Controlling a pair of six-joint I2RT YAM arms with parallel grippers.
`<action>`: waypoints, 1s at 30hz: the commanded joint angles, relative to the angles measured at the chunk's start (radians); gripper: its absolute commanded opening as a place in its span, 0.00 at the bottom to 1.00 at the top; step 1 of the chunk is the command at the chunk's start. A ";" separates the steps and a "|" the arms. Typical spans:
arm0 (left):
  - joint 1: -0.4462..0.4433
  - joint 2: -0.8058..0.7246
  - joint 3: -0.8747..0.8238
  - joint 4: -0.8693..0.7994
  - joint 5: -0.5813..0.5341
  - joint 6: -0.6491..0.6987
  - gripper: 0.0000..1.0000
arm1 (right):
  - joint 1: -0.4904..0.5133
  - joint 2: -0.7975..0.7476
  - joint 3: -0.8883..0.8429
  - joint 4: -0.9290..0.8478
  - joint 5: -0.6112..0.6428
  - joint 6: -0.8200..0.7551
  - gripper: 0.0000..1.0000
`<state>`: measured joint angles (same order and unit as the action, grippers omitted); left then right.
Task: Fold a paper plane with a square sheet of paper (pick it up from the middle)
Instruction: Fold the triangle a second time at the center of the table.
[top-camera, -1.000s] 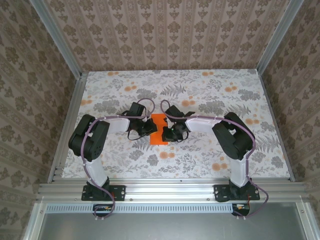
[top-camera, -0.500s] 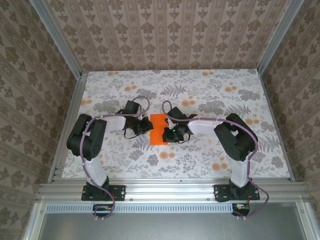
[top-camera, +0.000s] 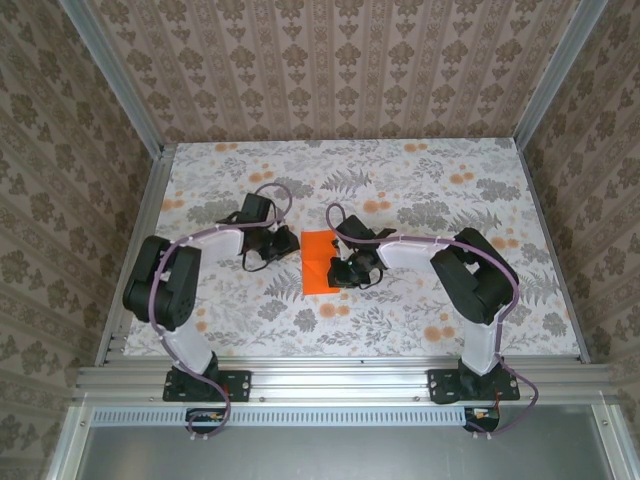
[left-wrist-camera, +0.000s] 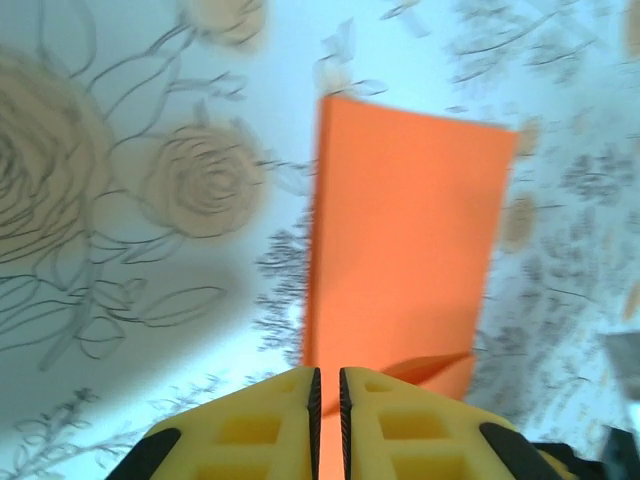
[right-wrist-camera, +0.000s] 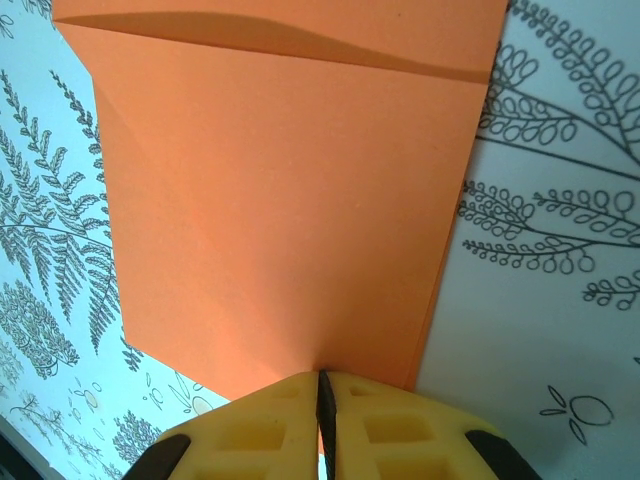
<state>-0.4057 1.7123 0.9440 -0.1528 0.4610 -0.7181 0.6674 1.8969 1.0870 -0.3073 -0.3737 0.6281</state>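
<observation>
The square sheet of paper (top-camera: 318, 262), bright orange, lies folded into a tall rectangle on the flowered table between the two arms. In the right wrist view the paper (right-wrist-camera: 280, 200) shows two layers, a lower edge peeking out on the right and a raised flap along the far side. My right gripper (top-camera: 343, 268) (right-wrist-camera: 322, 385) is shut on the paper's near right edge. My left gripper (top-camera: 290, 243) (left-wrist-camera: 327, 385) sits just left of the paper (left-wrist-camera: 400, 230), its jaws a narrow slit apart with nothing between them.
The tablecloth (top-camera: 420, 180) is white with grey leaves and pale orange flowers. Aluminium rails (top-camera: 330, 378) frame the near edge and sides, and patterned walls enclose the table. Both arms reach in from the near edge toward the middle.
My left gripper has let go of the paper's left side and drawn back to the left, its jaws parting slightly. The right gripper stays shut on the paper.
</observation>
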 joint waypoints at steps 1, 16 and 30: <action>-0.023 -0.047 -0.045 0.078 0.059 -0.023 0.16 | 0.006 0.040 -0.049 -0.200 0.044 -0.004 0.12; -0.122 0.062 -0.061 0.072 -0.009 -0.044 0.10 | 0.003 0.005 -0.053 -0.158 0.002 0.004 0.12; -0.124 0.107 -0.111 0.081 -0.025 -0.060 0.04 | 0.006 -0.018 0.103 -0.063 -0.046 0.013 0.13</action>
<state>-0.5304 1.7832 0.8711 -0.0437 0.4755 -0.7650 0.6682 1.8709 1.1301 -0.3779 -0.3977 0.6289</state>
